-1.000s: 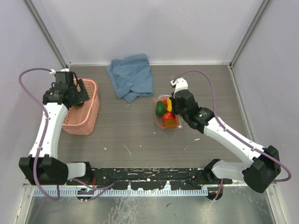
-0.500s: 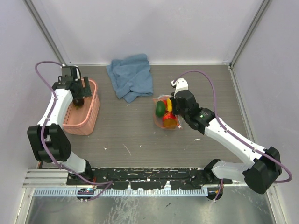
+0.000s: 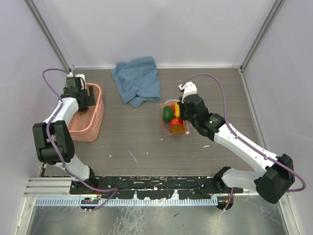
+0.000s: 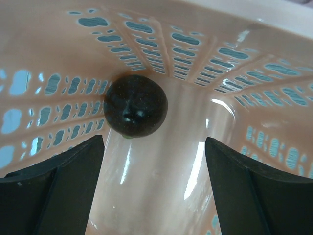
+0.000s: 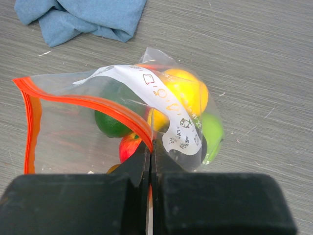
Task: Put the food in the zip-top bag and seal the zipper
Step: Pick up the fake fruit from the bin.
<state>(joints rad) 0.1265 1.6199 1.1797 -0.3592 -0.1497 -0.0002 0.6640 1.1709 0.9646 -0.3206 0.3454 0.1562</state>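
The clear zip-top bag [image 3: 172, 119] lies mid-table with its mouth held up. In the right wrist view the bag [image 5: 63, 132] holds yellow [image 5: 185, 90], green [image 5: 111, 122] and red [image 5: 128, 147] toy fruits. My right gripper [image 5: 151, 147] is shut on the red-orange zipper strip [image 5: 88, 102]; it also shows in the top view [image 3: 183, 111]. My left gripper [image 4: 154, 161] is open inside the pink basket [image 4: 186, 63], just short of a dark brown fruit [image 4: 135, 105] on the basket floor. From above the left gripper [image 3: 82, 99] sits over the basket [image 3: 93, 125].
A crumpled blue cloth [image 3: 137, 81] lies at the back centre, also at the top left of the right wrist view [image 5: 83, 17]. The basket walls close in around my left fingers [image 4: 54, 186]. Grey walls enclose the table.
The left arm has swung toward the back left, its elbow folding near the left wall, and the gripper has dipped into the basket. The right arm and bag have not moved.
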